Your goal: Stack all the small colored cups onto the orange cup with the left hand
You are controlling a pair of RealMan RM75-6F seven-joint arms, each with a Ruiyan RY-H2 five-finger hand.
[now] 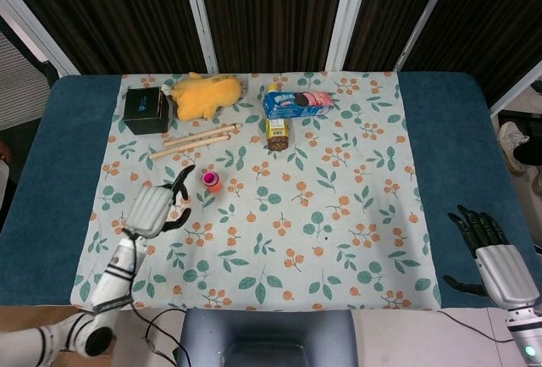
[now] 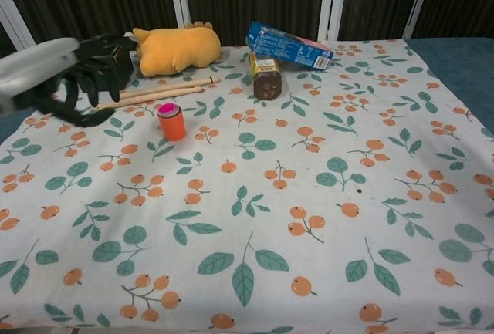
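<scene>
One pink cup (image 2: 166, 108) sits nested in the orange cup (image 2: 171, 126), upright on the floral tablecloth (image 2: 309, 195) just below the wooden sticks (image 2: 154, 92). The left hand (image 2: 85, 75) hangs beside the stack, fingers spread, holding nothing. The right hand (image 1: 489, 244) hovers well apart over the table's right side, fingers apart.

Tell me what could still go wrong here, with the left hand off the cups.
1. The pink cup sits nested in the orange cup; I cannot tell if it is fully seated, so a bump might tip the stack.
2. The left hand is open, apart from the stack, and hangs near the wooden sticks and black box; a careless sweep could knock them.
</scene>
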